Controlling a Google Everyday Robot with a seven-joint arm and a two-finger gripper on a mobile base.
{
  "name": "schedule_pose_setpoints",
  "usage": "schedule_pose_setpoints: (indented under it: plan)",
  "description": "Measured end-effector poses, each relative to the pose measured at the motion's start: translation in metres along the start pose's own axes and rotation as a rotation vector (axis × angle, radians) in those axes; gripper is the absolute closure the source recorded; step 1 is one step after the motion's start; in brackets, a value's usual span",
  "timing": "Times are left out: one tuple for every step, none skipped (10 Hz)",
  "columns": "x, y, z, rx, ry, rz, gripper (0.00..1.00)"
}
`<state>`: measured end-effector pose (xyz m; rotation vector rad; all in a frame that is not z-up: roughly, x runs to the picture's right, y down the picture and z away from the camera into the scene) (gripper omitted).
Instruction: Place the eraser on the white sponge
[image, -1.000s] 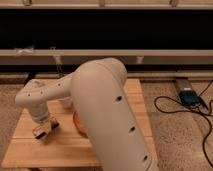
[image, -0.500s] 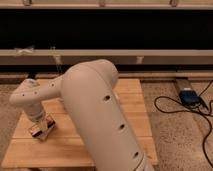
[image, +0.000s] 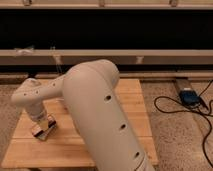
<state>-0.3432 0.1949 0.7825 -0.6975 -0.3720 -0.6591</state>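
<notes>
My gripper (image: 42, 127) hangs low over the left part of the wooden table (image: 135, 107), at the end of the white arm (image: 95, 110) that fills the middle of the camera view. No eraser shows between the gripper's tips, a little above the tabletop. The gripper is open. The white sponge does not show; the arm and gripper hide much of the table.
The table's left and front edges are close to the gripper. A long dark bench or shelf (image: 105, 55) runs behind the table. A blue device (image: 189, 96) with black cables (image: 175, 107) lies on the floor to the right.
The arm has swung left, and the wrist and gripper have shifted slightly left over the table. An orange object seen beside the arm one second ago is now hidden.
</notes>
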Motion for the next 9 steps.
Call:
schedule_pose_setpoints:
  plan:
    - [0.0, 0.001, -0.002, 0.003, -0.005, 0.0, 0.2]
    - [0.002, 0.005, -0.007, 0.012, -0.011, 0.002, 0.2]
    - [0.004, 0.009, -0.017, 0.024, -0.014, 0.005, 0.2]
    - [0.008, 0.013, -0.029, 0.04, -0.016, 0.01, 0.2]
    - [0.012, 0.018, -0.039, 0.053, -0.017, 0.015, 0.2]
    - [0.02, 0.025, -0.055, 0.07, -0.019, 0.025, 0.2]
    - [0.025, 0.03, -0.061, 0.075, -0.02, 0.033, 0.2]
    - [0.024, 0.03, -0.061, 0.074, -0.022, 0.031, 0.2]
    - [0.022, 0.029, -0.061, 0.075, -0.023, 0.027, 0.2]
